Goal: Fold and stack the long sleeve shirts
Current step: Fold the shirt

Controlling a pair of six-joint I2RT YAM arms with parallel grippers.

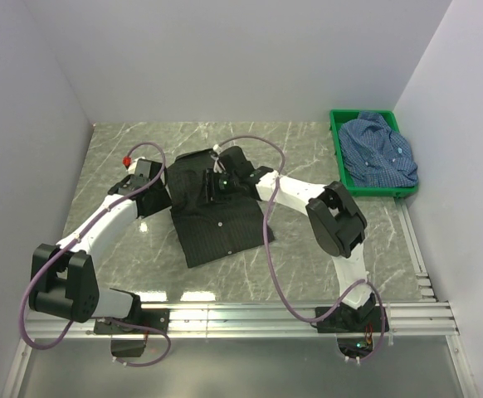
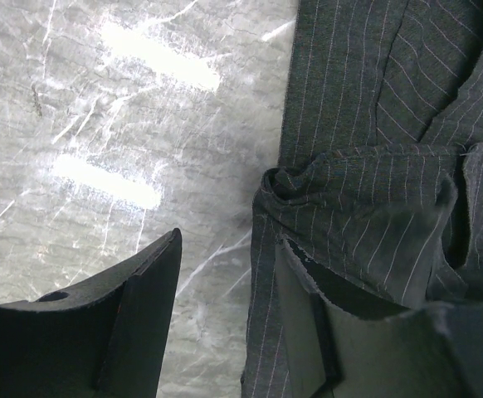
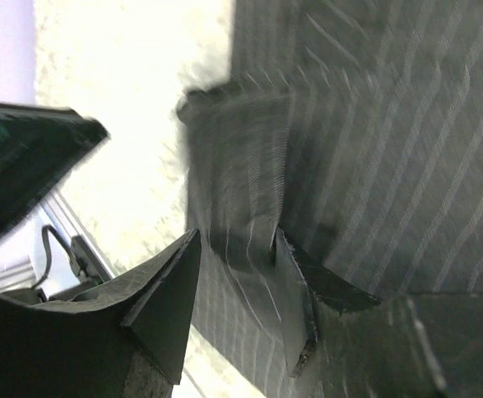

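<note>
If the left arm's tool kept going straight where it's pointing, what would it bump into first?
Most likely the marble table. The left tool points down at it, open, straddling the left edge of the black shirt: one finger over bare table, the other at the cloth. Depth is unclear, so that finger may brush fabric first.

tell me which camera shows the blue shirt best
The top external view: the blue shirt lies crumpled in the green crate at the table's right. Neither wrist view shows it; the only cloth in both is black and striped.
</note>
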